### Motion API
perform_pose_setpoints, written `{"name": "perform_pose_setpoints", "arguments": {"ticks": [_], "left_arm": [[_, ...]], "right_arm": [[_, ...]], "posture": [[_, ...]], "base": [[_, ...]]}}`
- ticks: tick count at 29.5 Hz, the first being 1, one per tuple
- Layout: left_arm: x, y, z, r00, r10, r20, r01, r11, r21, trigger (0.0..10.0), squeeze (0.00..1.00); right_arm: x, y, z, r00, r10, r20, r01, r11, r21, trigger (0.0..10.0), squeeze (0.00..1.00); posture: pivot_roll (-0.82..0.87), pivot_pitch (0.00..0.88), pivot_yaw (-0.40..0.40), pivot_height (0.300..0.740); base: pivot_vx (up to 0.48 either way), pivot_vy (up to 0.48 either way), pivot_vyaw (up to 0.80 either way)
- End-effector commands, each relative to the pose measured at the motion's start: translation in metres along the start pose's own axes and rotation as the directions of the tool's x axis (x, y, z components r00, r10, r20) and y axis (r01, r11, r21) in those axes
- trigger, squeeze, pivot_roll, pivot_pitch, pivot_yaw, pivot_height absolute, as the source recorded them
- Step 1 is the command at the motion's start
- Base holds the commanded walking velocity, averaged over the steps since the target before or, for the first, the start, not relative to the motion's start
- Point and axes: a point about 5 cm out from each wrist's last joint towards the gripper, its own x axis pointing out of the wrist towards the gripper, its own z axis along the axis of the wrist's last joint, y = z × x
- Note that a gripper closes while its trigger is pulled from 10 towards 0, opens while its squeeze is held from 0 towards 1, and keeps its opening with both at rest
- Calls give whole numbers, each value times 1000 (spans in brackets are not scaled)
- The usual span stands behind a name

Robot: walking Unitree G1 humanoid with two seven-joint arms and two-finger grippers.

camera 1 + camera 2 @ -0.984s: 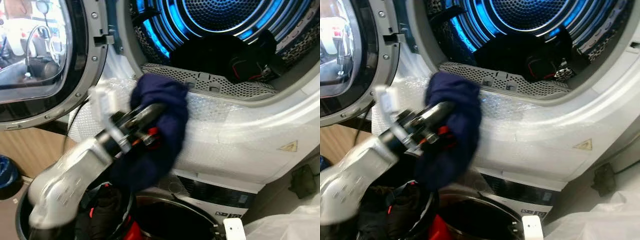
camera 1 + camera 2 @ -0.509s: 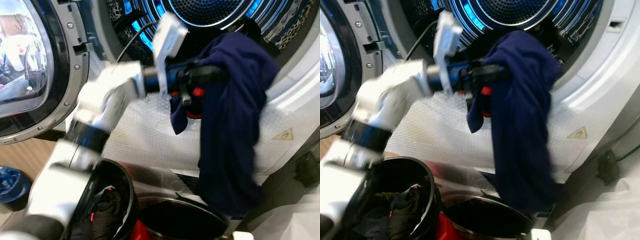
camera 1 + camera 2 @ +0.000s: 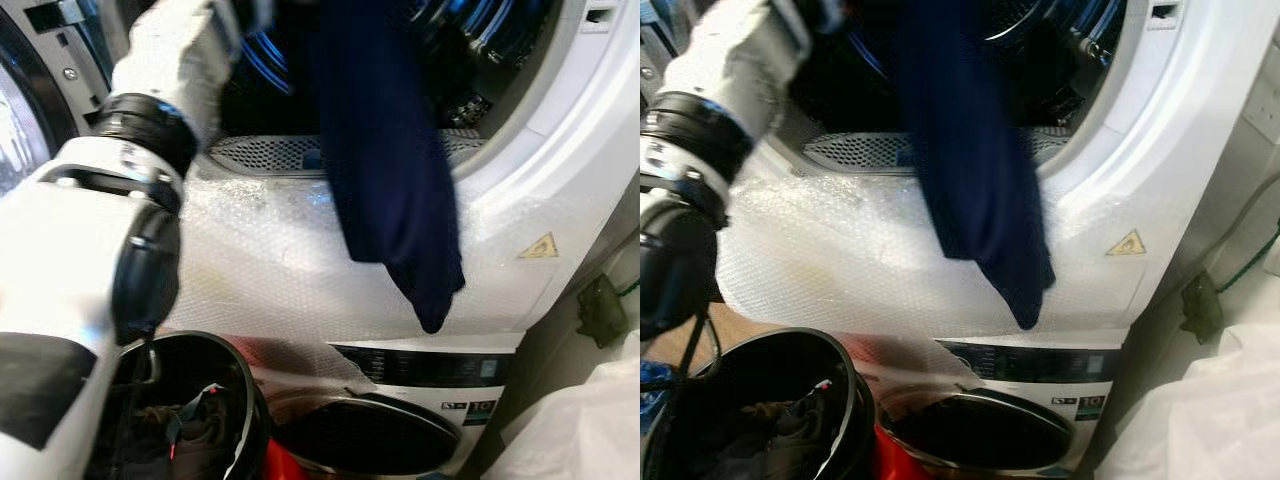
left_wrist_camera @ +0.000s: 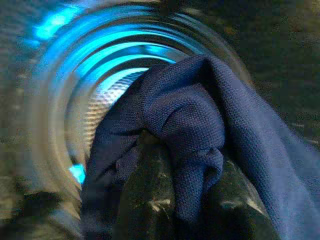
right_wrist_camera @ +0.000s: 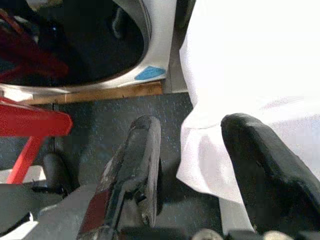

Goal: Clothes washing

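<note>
Left wrist view: the left gripper [image 4: 175, 200] is closed on a dark navy garment [image 4: 200, 135], the cloth bunched over the black fingers [image 4: 145, 195]; behind it is the blue-lit drum [image 4: 95, 60], blurred.
Left arm: the white left arm [image 3: 110, 200] reaches up into the round opening of the upper machine [image 3: 560, 130].
Garment: it hangs from inside the opening, over the perforated grey lip [image 3: 270, 155], down across the bubble wrap [image 3: 270, 270] on the machine's white front; its lowest tip ends just above the control panel [image 3: 420, 365] of the lower machine.
Basket: a black round basket [image 3: 245, 390] holding dark clothes [image 3: 190, 430] stands below the left arm, beside the lower machine's door [image 3: 370, 435].
Right wrist view: the right gripper [image 5: 192, 155] hangs low with its two black fingers [image 5: 135, 160] apart and holding nothing, over dark floor [image 5: 100, 115] and next to white cloth [image 5: 250, 75].
Warning sticker: a yellow triangle [image 3: 541, 246] on the white front, right of the garment.
</note>
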Motion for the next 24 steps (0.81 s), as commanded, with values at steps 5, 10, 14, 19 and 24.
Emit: {"name": "perform_pose_setpoints", "arguments": {"ticks": [5, 10, 14, 19, 24], "left_arm": [[-11, -15, -51, 976, -81, -203, 103, 989, 102, 10000, 0], [-21, -30, -81, 914, -225, -337, 261, 963, 68, 10000, 0], [-25, -40, -89, 879, -316, -357, 356, 933, 50, 10000, 0], [-25, -40, -90, 881, -307, -361, 345, 937, 46, 10000, 1000], [-27, -41, -91, 851, -361, -382, 404, 914, 37, 10000, 1000]], "right_arm": [[-5, -3, -8, 1000, -5, 6, 5, 1000, 8, 10000, 0], [-5, -12, -8, 1000, -24, 13, 24, 1000, 6, 10000, 0], [-6, -17, -9, 999, -34, 17, 34, 999, 0, 10000, 0], [-6, -17, -9, 999, -35, 21, 35, 999, -2, 10000, 0], [-7, -14, -9, 999, -32, 25, 32, 999, 5, 10000, 0]], "posture": [[-177, 0, 129, 740], [-194, 0, 122, 740], [-196, 0, 118, 740], [-202, 0, 118, 740], [-213, 0, 122, 740]], "base": [[0, 0, 0], [0, 0, 0], [0, 0, 0], [0, 0, 0], [0, 0, 0]]}}
